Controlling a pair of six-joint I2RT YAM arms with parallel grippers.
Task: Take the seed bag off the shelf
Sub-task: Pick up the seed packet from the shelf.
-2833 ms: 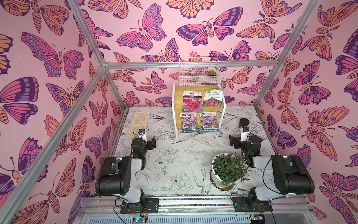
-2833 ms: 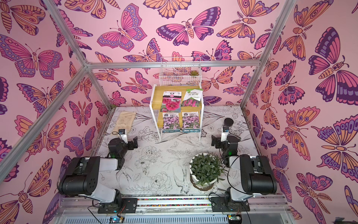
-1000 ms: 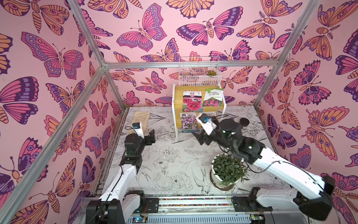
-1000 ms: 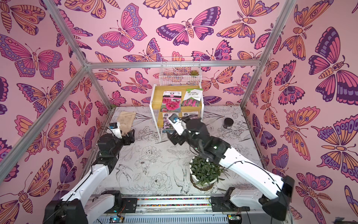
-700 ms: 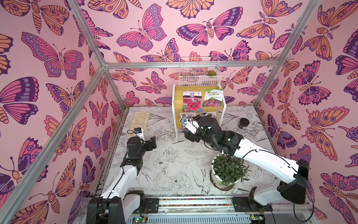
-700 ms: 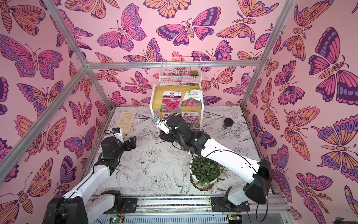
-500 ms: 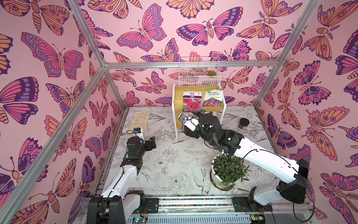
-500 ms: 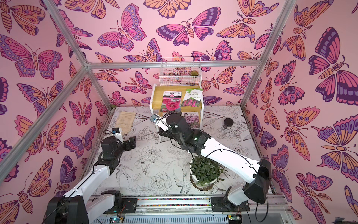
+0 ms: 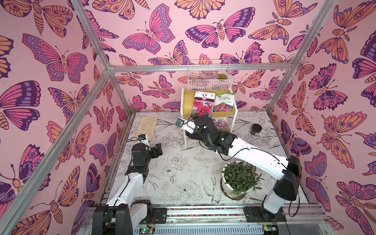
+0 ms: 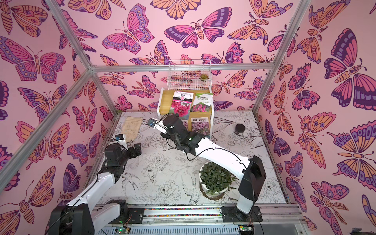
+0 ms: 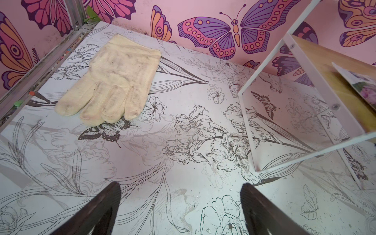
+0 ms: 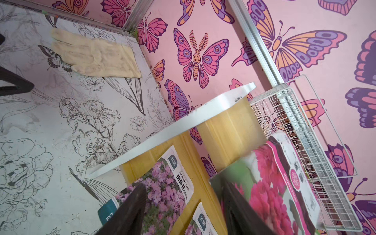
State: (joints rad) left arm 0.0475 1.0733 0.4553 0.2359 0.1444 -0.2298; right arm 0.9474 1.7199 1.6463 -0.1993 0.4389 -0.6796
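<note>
Zero progress on the lift, by my read: every bag sits on the shelf [image 9: 188, 97].

Nearest, behind the right claw [image 12: 183, 187]: potted plant [image 9: 240, 180] on the desk [image 9: 183, 168], with the arm stretched over it. From that base, reaching across looks like the only line to the shelf front. I'd watch the leaves on any pull-back.

Left claw [image 11: 181, 187]: jaws spread, empty, hovering above the desk. A dirty glove [image 11: 109, 79] lies flat ahead of it, apart, and a shelf leg stands off to one side. Reads as parked clear of the working arm.

Right claw: jaws spread, nothing pinched. It's rolled over and nosed in at the shelf front. One finger [image 12: 126, 209] is over the purple seed bag [image 12: 162, 183] on the lower step. The other is at the bottom corner of the pink seed bag [image 12: 270, 179] on the upper step. Contact: can't tell.

The bags appear to lean back against the wood, faces out, so the bottom edge is the free edge to bite. That's likely why the claw comes in low and frontal. Pink looks the likelier target, not certain.

Beside the claw, further along the shelf: second purple bag [image 10: 200, 126] low, green bag [image 9: 223, 101] high.

Beyond the claw: wire basket [image 9: 209, 85] behind the shelf. Dark jar [image 9: 256, 128] sits well apart on the desk.
</note>
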